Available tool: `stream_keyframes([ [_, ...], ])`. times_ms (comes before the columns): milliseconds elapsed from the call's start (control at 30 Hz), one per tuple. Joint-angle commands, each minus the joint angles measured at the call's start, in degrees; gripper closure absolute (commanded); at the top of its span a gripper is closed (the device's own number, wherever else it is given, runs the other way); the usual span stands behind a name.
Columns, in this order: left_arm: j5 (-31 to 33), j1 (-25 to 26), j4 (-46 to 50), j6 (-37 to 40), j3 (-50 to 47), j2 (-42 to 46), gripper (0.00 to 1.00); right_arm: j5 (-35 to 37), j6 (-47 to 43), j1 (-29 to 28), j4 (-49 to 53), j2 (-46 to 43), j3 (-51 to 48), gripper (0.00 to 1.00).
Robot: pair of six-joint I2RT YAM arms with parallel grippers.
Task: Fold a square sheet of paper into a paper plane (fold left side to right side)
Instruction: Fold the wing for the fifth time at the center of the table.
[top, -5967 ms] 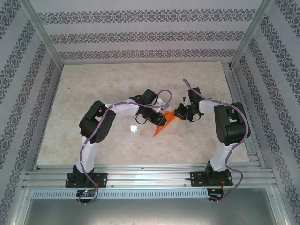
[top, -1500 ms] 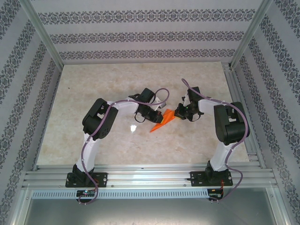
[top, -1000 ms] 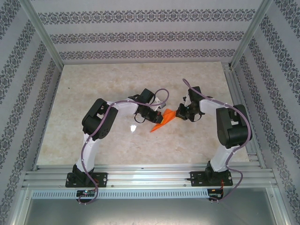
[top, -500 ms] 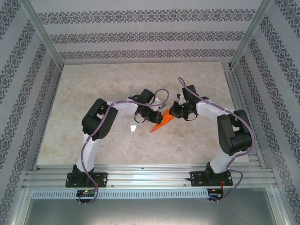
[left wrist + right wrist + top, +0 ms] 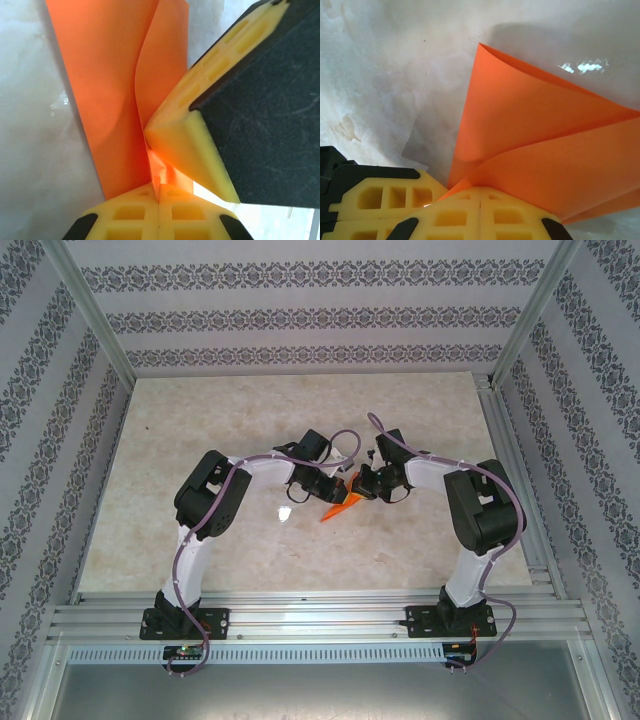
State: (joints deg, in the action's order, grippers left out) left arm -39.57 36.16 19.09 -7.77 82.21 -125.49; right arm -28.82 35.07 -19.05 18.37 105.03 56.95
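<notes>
Watching the overhead feed, I have both arms reaching in to the middle of the table (image 5: 200,420). The orange paper (image 5: 337,510) lies there between the two wrists, a narrow pointed shape with its tip aimed near-left.

On the left wrist feed, the left gripper (image 5: 159,192) has its pads closed flat together, and the paper's narrow end runs down into the seam between them, so I read that as a pinch on the paper. One layer lies flat on the table while a second curls up beside it. The tip of the other arm's yellow finger sits right in that valley, just beside my left fingertips.

On the right wrist feed, the right gripper (image 5: 480,192) is likewise fully closed, and two bowed orange layers fan out from its fingertips. It looks clamped on the paper too, though the exact contact is hidden under the pads.

My judgement is that I am partway through a fold, with the raised flap waiting to go across from left to right. The next move calls for one claw to hold firm as anchor while the other carries the loose layer over and lays it edge to edge. With both grips this close, pulling apart could tear or skew the thin sheet.
</notes>
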Motion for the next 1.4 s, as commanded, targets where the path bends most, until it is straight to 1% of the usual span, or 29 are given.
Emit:
stream_keyframes([
  [0,8.0,0.5,2.3,1.8,-2.0,-3.0,1.00,1.2,-0.3,-0.5,0.4,1.5,-0.7,1.00],
  [200,8.4,0.5,2.6,2.0,-2.0,-2.9,1.00,2.7,-1.8,-0.4,2.4,2.5,-0.2,1.00],
  [467,8.8,0.6,3.2,2.2,-1.6,-2.9,1.00,4.7,-3.3,1.2,4.8,0.2,-1.5,1.00],
  [567,9.0,0.5,3.5,2.3,-1.6,-2.9,1.00,6.0,-4.2,2.0,6.3,-1.5,-1.2,1.00],
  [700,8.8,0.6,3.7,2.3,-1.5,-2.9,1.00,3.0,-3.9,3.2,4.2,-5.5,-1.7,1.00],
  [833,9.7,0.9,4.1,2.1,-1.2,-3.0,1.00,4.0,-4.8,3.1,6.1,-8.8,-0.4,1.00],
  [933,10.9,1.3,4.4,1.9,-1.0,-2.8,0.99,4.2,-4.8,2.6,6.7,-8.4,0.1,1.00],
  [1133,13.1,2.1,6.0,2.5,-1.0,-2.7,0.99,3.9,-3.7,2.0,4.4,-6.5,-0.3,1.00],
  [1367,13.6,2.3,6.4,2.7,-0.7,-2.8,0.99,3.6,-2.8,0.7,2.5,-2.9,1.9,1.00],
])
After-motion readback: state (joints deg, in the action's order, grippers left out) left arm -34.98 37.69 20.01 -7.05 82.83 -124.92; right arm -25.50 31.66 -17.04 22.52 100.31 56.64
